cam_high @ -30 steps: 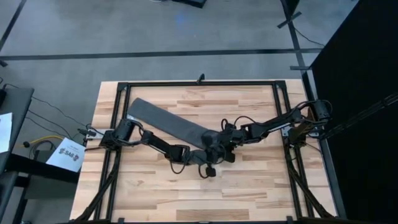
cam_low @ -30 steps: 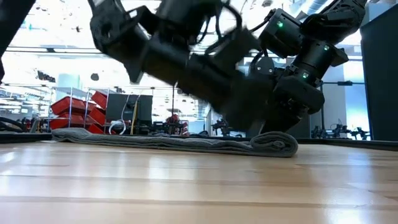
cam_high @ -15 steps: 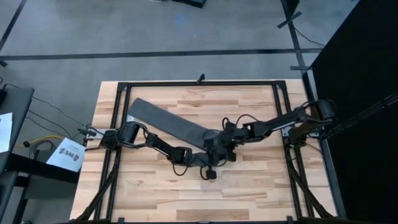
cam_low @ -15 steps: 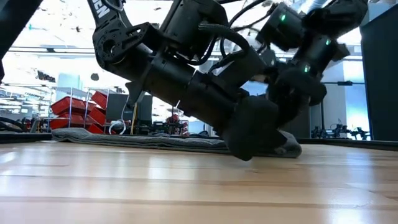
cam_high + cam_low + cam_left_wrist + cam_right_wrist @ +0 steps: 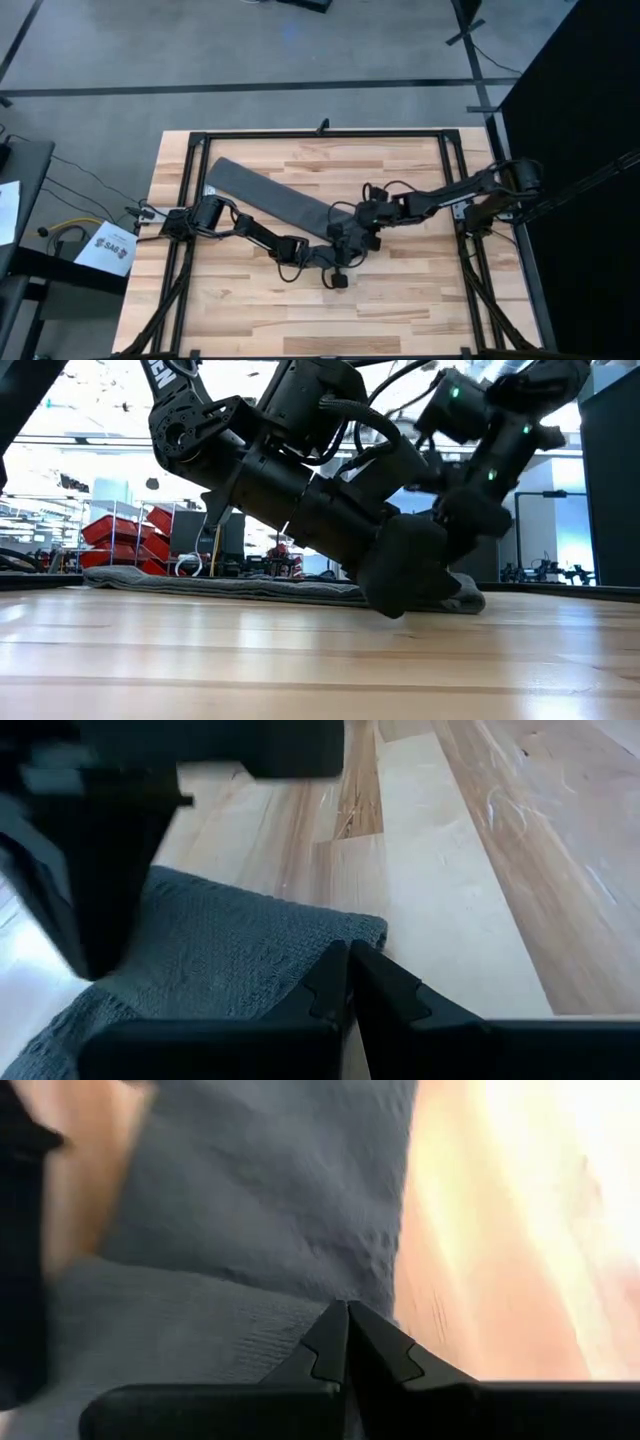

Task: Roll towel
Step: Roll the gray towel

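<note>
On the table (image 5: pixel 400 300), one towel (image 5: pixel 265 195), two pincers.

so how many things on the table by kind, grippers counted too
towel: 1
grippers: 2, the left gripper and the right gripper, both shut at the towel's rolled end
wooden table: 1
total: 4

Past my wooden table (image 5: pixel 400 300) lies grey floor (image 5: pixel 250 50); red bins (image 5: pixel 120 530) sit behind it.
</note>
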### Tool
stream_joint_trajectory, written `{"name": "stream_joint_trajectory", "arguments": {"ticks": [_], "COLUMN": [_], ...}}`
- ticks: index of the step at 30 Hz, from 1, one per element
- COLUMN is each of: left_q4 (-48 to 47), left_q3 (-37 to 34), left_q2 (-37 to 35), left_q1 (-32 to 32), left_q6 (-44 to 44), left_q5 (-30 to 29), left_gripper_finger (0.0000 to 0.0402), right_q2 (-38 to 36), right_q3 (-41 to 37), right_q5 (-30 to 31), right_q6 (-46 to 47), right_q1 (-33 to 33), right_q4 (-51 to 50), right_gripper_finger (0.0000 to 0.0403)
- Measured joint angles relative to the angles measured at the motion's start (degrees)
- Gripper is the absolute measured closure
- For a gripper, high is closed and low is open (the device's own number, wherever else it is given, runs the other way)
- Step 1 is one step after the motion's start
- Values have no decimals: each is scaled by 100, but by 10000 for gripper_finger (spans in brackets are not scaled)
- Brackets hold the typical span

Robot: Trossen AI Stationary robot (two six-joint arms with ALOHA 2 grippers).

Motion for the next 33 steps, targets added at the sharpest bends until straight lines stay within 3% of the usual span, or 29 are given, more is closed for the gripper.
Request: {"name": "stream_joint_trajectory", "arguments": {"ticks": [8, 16, 26, 33], "left_q4": [-25, -126, -104, -464], "left_q3": [-9, -21, -20, -42], "left_q2": [7, 28, 14, -385], "left_q1": [19, 19, 21, -76], "left_q6": [-36, -192, -95, 172], "left_q5": [-35, 82, 22, -25], "left_gripper_finger": [396, 396, 396, 396], "right_q2": [48, -561, -589, -810], "right_q3": [9, 4, -140, -153], "right_q5": [387, 457, 440, 433], "right_q6": [208, 112, 66, -104], "right_q1": [-53, -215, -262, -247], "right_q4": [-416, -498, -436, -395], "right_gripper_finger": [403, 403, 403, 403]}}
